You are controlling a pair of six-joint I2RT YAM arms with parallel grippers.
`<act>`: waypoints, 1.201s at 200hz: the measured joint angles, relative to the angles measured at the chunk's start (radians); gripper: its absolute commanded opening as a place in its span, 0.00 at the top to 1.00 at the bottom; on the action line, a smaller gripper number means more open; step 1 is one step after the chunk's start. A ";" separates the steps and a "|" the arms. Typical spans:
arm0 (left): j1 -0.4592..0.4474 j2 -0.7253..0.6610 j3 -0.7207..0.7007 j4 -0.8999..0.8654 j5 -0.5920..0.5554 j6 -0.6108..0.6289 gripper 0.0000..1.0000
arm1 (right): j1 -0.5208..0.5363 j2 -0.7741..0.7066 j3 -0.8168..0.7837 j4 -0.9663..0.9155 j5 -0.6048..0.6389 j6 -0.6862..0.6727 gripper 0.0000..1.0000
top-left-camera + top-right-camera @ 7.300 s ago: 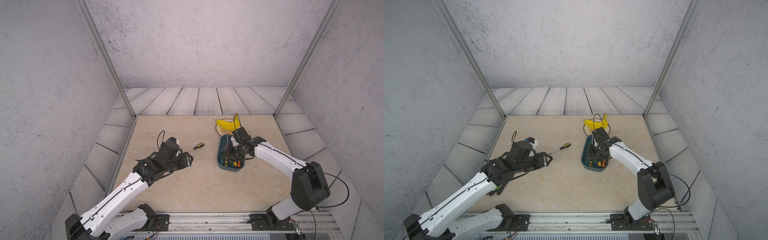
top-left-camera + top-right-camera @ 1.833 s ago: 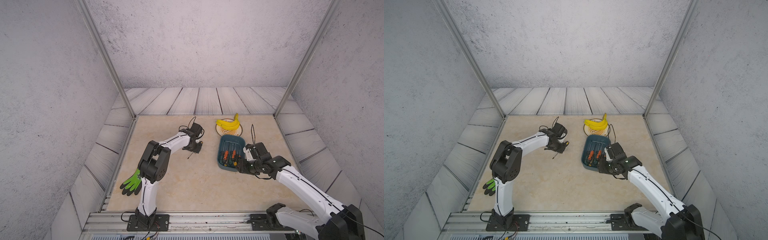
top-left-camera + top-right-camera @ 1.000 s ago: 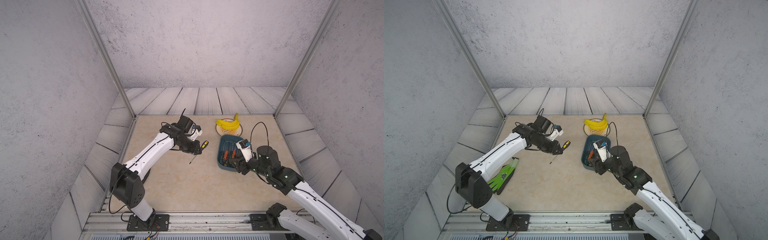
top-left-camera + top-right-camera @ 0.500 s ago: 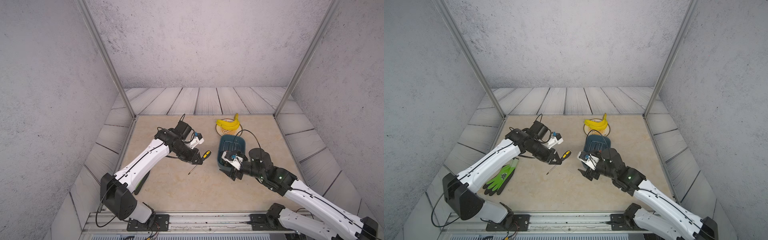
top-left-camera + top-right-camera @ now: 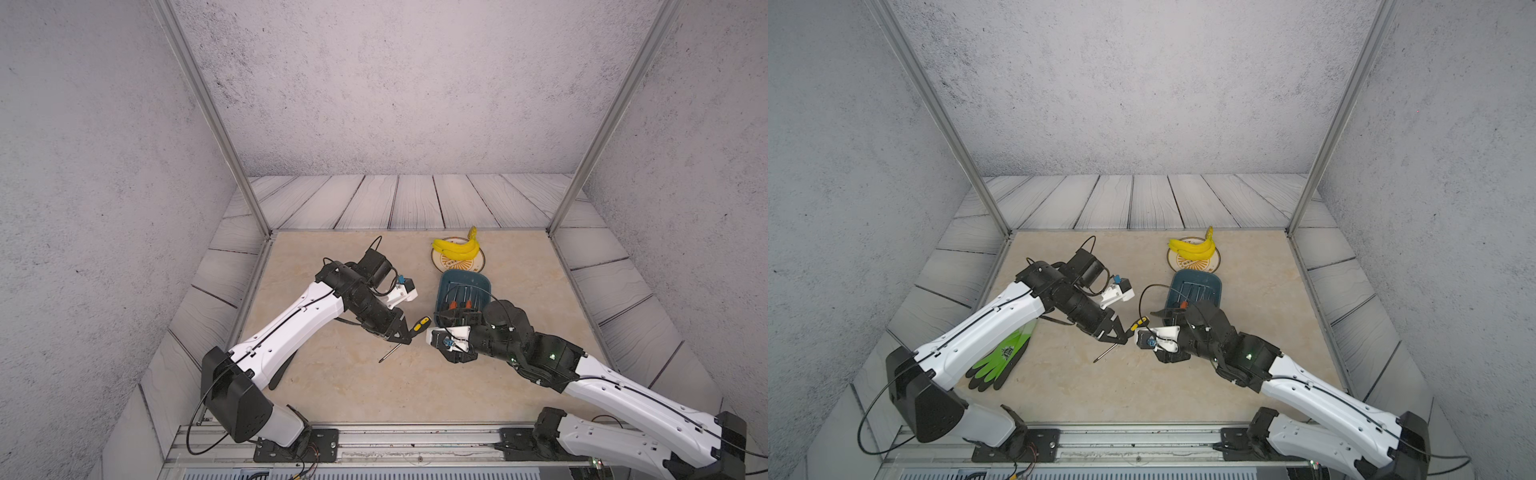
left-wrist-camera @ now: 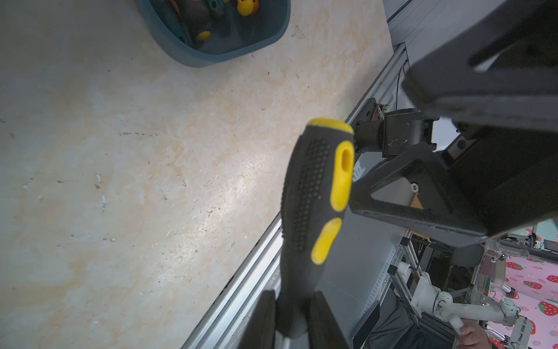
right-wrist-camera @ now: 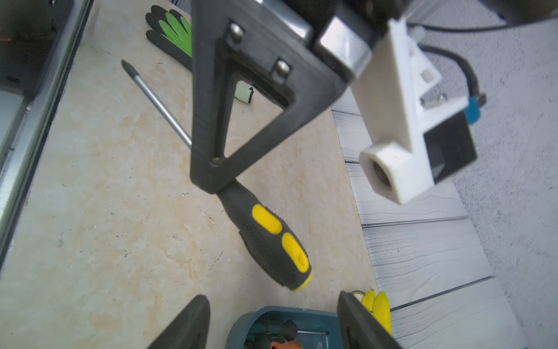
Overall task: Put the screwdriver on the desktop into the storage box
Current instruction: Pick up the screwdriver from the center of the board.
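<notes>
Grey textured walls and grey plank panels enclose the beige marbled desktop (image 5: 353, 386). The left gripper (image 5: 402, 336) is clamped on the black-and-yellow screwdriver (image 5: 420, 323) at the neck of its handle. The handle is raised off the desktop and points toward 2 o'clock; the shaft tip points toward 8 o'clock. The screwdriver is outside the storage box (image 5: 465, 274), just beside the box's near end at its 9 o'clock. The right gripper (image 7: 271, 296) has its jaws spread with nothing between them, near the handle's yellow end cap. The box holds other screwdrivers. A plate (image 5: 477, 262) with bananas (image 5: 455, 248) sits at the box's 12 o'clock. A green glove (image 5: 1000, 361) lies at the desktop's 8 o'clock.
</notes>
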 measured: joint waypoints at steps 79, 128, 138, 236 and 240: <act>-0.013 0.000 0.000 -0.016 0.014 0.004 1.00 | 0.078 0.095 0.051 -0.034 0.085 -0.140 0.49; -0.013 0.000 0.002 -0.020 0.026 0.006 1.00 | 0.099 0.115 0.079 -0.048 0.114 -0.163 0.52; -0.013 0.000 0.002 -0.021 0.027 0.006 1.00 | 0.103 0.120 0.080 -0.048 0.117 -0.164 0.52; -0.018 0.000 0.003 -0.030 0.021 0.005 1.00 | 0.127 0.164 0.097 -0.092 0.149 -0.184 0.83; -0.018 0.000 0.003 -0.030 0.020 0.005 1.00 | 0.127 0.166 0.100 -0.094 0.151 -0.183 0.83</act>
